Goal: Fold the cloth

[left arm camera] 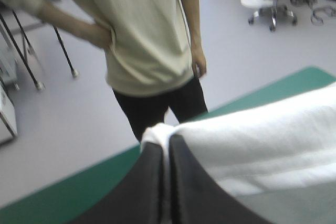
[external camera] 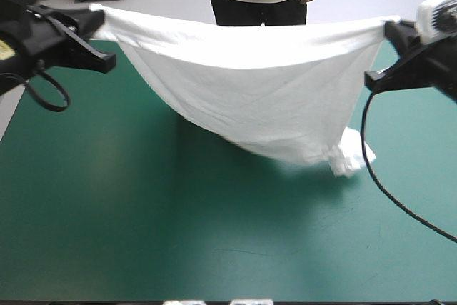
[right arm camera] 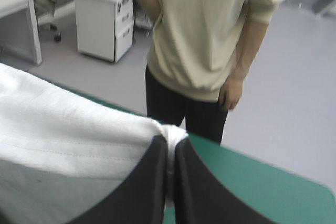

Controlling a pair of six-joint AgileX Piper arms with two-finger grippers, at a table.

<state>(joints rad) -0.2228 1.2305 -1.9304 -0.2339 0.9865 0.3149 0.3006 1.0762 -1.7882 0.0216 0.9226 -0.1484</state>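
Observation:
The white T-shirt (external camera: 250, 91) hangs stretched between both raised arms over the far half of the teal-green table (external camera: 143, 212). Its top edge runs taut from my left gripper (external camera: 96, 16) to my right gripper (external camera: 389, 30). The cloth sags in a curve, and its lowest bunched part (external camera: 350, 158) touches the cover at the right. In the left wrist view my left gripper (left arm camera: 165, 145) is shut on the T-shirt (left arm camera: 262, 140), a white corner pinched between the black fingers. In the right wrist view my right gripper (right arm camera: 170, 148) is likewise shut on the T-shirt (right arm camera: 63, 129).
The near half of the table lies bare in the high view. A black cable (external camera: 385, 183) from the right wrist trails down over the table's right side.

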